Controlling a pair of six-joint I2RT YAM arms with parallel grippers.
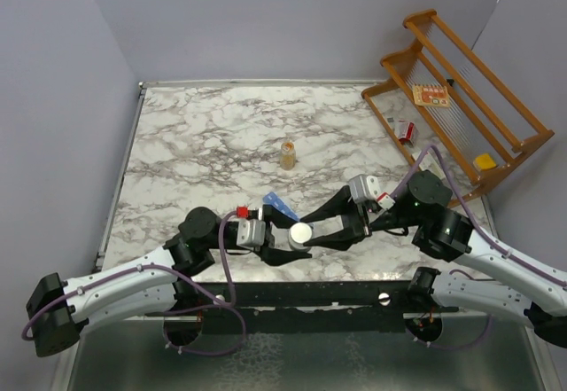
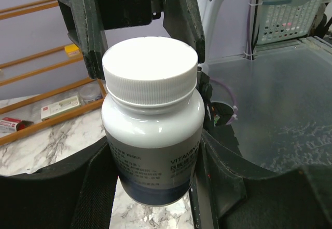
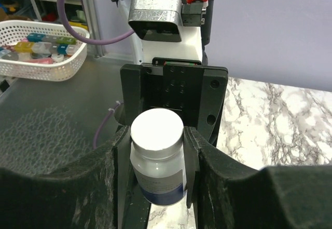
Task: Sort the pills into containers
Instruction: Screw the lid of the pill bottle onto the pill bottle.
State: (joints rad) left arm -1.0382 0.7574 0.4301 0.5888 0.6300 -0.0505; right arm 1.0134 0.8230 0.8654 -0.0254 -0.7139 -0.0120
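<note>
**Bottle Gripped From Both Sides**

A white-capped bottle (image 1: pixel 301 234) was held between the two arms near the front edge of the marble surface (image 1: pixel 204 143). The left tool (image 2: pixel 153 179) was clenched around the bottle's body, with the label partly hidden by its fingers. The right tool (image 3: pixel 157 156) was closed on the cap (image 2: pixel 150 65), one finger pressed to each side. The containers (image 1: pixel 277 206), a blue strip, were seen lying on the surface just behind the left tool and partly hidden by it. An amber bottle (image 1: pixel 288 154) was seen standing upright farther back, near the middle of the surface. A wooden rack (image 1: pixel 423 23) was propped at the far right corner.
</note>
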